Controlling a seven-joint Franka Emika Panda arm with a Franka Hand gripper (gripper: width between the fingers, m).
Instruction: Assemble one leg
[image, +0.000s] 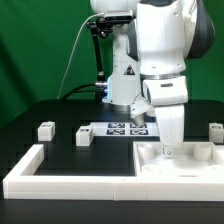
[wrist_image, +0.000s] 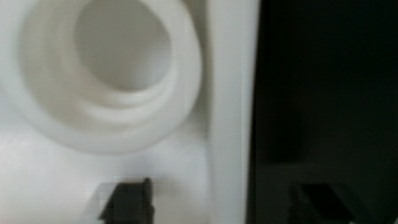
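Three small white legs with black-and-white tags stand on the black table: one (image: 45, 129) at the exterior view's left, one (image: 85, 137) beside it, one (image: 215, 130) at the far right. My gripper (image: 165, 149) is lowered onto the back edge of the large white tray-like part (image: 190, 158), well away from every leg. In the wrist view the gripper (wrist_image: 224, 204) is open and empty. One dark fingertip (wrist_image: 128, 200) is over the white part (wrist_image: 214, 90) beside a round stepped recess (wrist_image: 107, 75). The other fingertip (wrist_image: 320, 200) is over the black table.
The marker board (image: 125, 128) lies behind the gripper, at the arm's base. The long white L-shaped border wall (image: 70, 180) runs along the table's front and up its left side. The arm's white body stands over the tray-like part.
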